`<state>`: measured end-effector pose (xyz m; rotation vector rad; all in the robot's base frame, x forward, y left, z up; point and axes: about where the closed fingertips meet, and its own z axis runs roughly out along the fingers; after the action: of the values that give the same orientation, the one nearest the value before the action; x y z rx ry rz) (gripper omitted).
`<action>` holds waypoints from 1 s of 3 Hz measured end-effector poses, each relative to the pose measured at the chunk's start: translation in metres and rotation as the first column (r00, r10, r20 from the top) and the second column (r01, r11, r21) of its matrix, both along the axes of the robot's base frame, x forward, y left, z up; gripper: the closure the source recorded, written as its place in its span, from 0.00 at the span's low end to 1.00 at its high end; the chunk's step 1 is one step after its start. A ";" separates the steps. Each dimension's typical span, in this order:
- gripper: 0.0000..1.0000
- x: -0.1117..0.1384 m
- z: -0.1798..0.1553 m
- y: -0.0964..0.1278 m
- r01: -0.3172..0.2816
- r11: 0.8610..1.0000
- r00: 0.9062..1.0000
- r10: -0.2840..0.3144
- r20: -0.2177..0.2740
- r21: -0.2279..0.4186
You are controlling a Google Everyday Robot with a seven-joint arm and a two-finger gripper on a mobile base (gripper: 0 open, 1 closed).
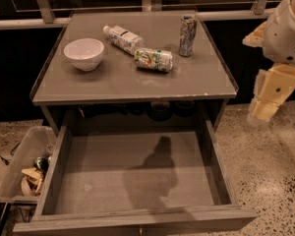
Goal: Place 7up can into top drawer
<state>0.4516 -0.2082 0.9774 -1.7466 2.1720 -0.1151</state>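
Note:
The 7up can (153,59) lies on its side on the grey cabinet top (123,82), right of centre and next to a clear bottle. The top drawer (113,181) is pulled wide open below the top; its flat grey bottom holds nothing, only the arm's shadow. My gripper (266,100), cream coloured, hangs pointing down off the cabinet's right side, over the speckled floor. It is well above the height of the cabinet top, well apart from the can, and holds nothing.
A white bowl (84,53) sits at the left of the top. A clear plastic bottle (122,38) lies behind the can. A tall slim patterned can (187,35) stands at the back right. A clear bin of scraps (24,173) sits on the floor left of the drawer.

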 end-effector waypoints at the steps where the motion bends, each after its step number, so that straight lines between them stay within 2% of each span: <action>1: 0.00 0.030 0.006 0.026 -0.058 0.998 0.996 0.057 0.062 0.016; 2: 0.00 0.071 0.018 0.065 -0.109 0.989 0.986 0.094 0.141 0.103; 3: 0.00 0.105 0.027 0.090 -0.117 0.968 0.981 0.077 0.178 0.222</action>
<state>0.5565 -0.1184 1.0042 -1.6448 1.8937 0.0150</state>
